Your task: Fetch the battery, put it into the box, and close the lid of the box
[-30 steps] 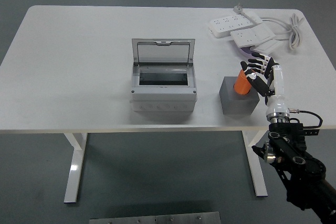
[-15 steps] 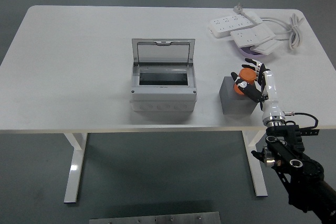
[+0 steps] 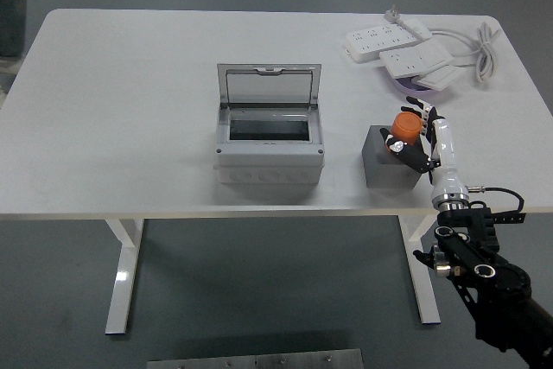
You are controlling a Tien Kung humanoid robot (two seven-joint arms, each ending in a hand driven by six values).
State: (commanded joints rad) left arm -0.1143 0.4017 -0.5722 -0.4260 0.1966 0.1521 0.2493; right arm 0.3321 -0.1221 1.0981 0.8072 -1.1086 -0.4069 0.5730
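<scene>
Right now, right hand (image 3: 416, 146) open around the orange battery (image 3: 403, 125) | battery sits upright over the grey block (image 3: 389, 170) | grey box (image 3: 268, 149) well to the left, lid (image 3: 269, 85) standing open | power strips (image 3: 399, 47) at far right.

One high head view looks forward and down over the whole bench (image 3: 130, 84), its near edge lowest.

Right hand (image 3: 413, 137) open around orange battery (image 3: 403, 126) over grey block (image 3: 385, 168); box (image 3: 268, 140) lid open.
</scene>
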